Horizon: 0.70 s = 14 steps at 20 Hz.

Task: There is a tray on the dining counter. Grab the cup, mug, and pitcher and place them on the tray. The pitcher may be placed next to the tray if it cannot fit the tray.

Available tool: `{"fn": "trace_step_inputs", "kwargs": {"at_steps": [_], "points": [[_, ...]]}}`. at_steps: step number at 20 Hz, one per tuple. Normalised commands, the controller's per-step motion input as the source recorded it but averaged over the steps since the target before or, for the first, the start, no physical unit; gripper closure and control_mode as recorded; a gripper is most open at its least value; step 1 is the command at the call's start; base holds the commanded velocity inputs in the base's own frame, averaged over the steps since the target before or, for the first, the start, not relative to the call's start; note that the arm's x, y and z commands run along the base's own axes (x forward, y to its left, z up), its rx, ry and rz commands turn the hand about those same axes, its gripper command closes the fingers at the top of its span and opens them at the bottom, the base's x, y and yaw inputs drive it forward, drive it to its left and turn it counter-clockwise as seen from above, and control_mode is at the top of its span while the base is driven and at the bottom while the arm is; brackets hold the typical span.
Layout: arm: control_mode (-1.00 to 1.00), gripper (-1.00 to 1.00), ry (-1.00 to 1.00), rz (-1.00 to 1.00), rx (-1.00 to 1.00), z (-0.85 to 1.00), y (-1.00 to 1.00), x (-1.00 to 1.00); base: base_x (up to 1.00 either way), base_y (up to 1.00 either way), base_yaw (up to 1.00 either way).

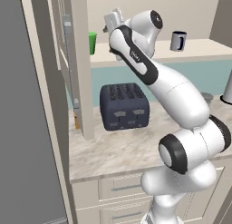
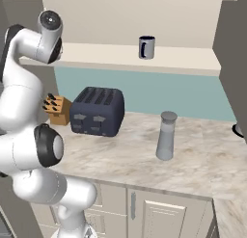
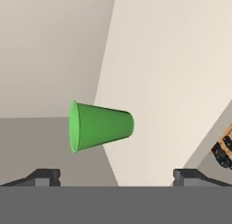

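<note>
Gripper [image 3: 116, 175] hanging wide open, holding nothing, lined up on the small bright green handleless cup [image 3: 100, 126].

Left to right: cup [image 1: 92, 42] sitting on the pale back ledge by the cabinet post, apart from the fingertips [image 3: 45, 175]; dark navy four-slot toaster [image 2: 97, 111]; dark navy handled mug [image 2: 146, 47] on the ledge; tall translucent grey lidded pitcher [image 2: 166, 136] standing upright on the marble counter [image 2: 202, 155].

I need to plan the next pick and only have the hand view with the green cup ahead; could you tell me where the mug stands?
Observer: The mug stands on the pale raised ledge behind the toaster.
Operator: Thank you; and where is the pitcher?
Observer: The pitcher stands upright on the marble counter, right of the toaster.
Operator: Is the gripper near the cup?
Observer: In the left base view the gripper sits just right of the cup, apart from it.
</note>
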Motion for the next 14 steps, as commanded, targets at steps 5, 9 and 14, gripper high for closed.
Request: {"fn": "trace_step_inputs", "kwargs": {"at_steps": [5, 9, 14], "points": [[-1.0, -1.0, 0.04, 0.0, 0.0, 0.0, 0.09, 0.24, 0.0, 0.0, 0.0], [-1.0, -1.0, 0.05, 0.0, 0.0, 0.0, 0.13, 0.22, 0.0, 0.0, 0.0], [-1.0, -1.0, 0.06, 0.0, 0.0, 0.0, 0.14, 0.14, 0.0, 0.0, 0.0]]}}
